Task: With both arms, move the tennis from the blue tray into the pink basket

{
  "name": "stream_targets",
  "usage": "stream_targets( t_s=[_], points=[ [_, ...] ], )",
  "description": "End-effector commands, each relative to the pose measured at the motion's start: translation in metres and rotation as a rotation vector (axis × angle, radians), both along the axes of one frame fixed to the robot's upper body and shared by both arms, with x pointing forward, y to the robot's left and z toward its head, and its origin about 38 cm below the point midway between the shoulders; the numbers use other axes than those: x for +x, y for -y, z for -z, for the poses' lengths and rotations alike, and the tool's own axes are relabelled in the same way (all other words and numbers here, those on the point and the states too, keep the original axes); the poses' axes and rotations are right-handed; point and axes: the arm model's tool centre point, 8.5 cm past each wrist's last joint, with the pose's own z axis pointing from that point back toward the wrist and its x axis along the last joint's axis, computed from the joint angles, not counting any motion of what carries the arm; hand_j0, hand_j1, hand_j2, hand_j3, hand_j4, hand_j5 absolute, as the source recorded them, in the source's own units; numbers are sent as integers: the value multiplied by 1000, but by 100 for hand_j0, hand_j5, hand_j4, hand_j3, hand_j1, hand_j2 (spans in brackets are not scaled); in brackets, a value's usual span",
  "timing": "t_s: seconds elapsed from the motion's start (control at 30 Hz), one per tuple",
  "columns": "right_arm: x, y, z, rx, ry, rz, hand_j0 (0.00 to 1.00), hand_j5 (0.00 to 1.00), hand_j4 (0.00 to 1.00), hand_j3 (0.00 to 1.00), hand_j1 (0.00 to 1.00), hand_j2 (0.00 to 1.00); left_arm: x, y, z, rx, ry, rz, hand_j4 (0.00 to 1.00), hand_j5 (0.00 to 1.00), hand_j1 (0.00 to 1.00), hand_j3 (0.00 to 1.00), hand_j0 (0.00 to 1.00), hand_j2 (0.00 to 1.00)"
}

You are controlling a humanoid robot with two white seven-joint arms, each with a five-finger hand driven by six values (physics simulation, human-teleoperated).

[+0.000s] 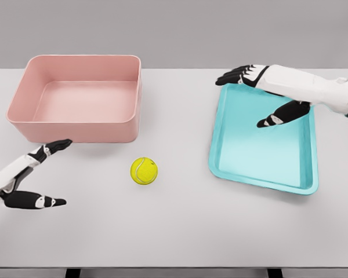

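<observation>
Currently the tennis ball [144,171] lies on the bare table [174,231], between the pink basket [23,124] at the far left and the blue tray [261,179] at the right (it touches neither). The right hand [261,95] hovers over the tray's far end, fingers spread and holding nothing. The left hand [32,176] sits at the near left, just beside the basket's near wall, open too, thumb and fingers well apart.
</observation>
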Motion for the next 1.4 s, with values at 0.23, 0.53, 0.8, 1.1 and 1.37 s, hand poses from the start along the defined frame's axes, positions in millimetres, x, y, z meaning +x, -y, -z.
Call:
stream_targets(
  t_s=[0.23,0.53,0.8,1.1,1.37],
  points=[
    [-10,11,1,8,-13,6,100,100,100,100,100,100,3,31,11,-60,-3,51,100,100,100,100,100,100],
    [-13,23,0,-22,-16,28,100,100,100,100,100,100,6,65,21,-126,-19,120,100,100,100,100,100,100],
    [-13,25,-2,-27,-13,34,100,100,100,100,100,100,25,76,26,-162,-129,53,100,100,100,100,100,100],
    [-14,26,-1,-32,-14,33,100,100,100,100,100,100,37,86,40,-111,-265,2,100,100,100,100,100,100],
    [-15,26,2,-33,-22,34,100,100,100,100,100,100,41,96,41,-94,-273,24,100,100,100,100,100,100]
  ],
)
